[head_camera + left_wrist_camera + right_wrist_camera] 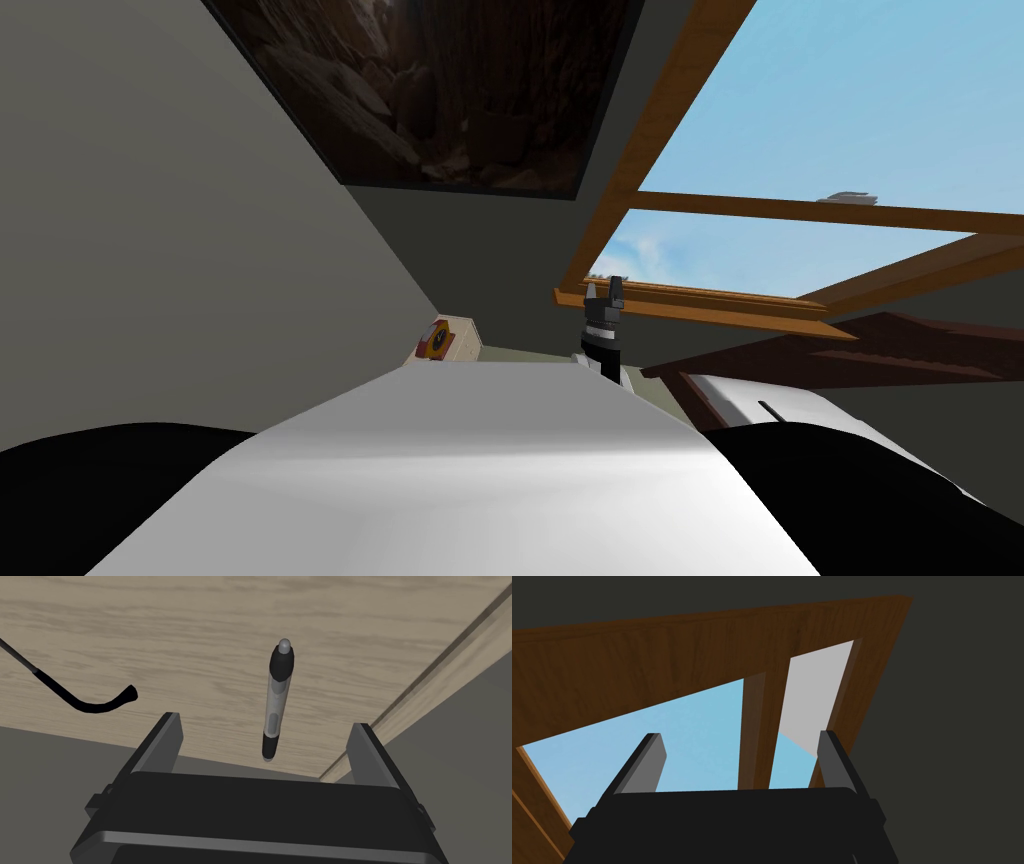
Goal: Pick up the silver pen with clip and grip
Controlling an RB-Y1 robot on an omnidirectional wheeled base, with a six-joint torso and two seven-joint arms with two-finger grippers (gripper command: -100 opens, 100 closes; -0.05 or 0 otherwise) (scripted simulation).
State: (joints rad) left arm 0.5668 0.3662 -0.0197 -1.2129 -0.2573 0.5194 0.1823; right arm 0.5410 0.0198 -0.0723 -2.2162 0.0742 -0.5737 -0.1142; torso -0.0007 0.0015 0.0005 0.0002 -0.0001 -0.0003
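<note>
A silver pen (277, 696) with a black grip, a black end cap and a rounded grey tip lies on a light wooden surface (190, 636). It points away from my left gripper (265, 723). That gripper hangs just above it, open, and the pen's near end lies between the two fingers without touching either. My right gripper (739, 737) is open with nothing in it, raised toward a window; the head view shows it (606, 290) right of centre.
The thin arm of a pair of glasses, with a bent black tip, lies on the wood beside the left finger. The surface's raised edge (425, 691) runs diagonally past the other finger, with dark grey beyond it. A small pale box with a red and yellow object (440, 340) stands ahead.
</note>
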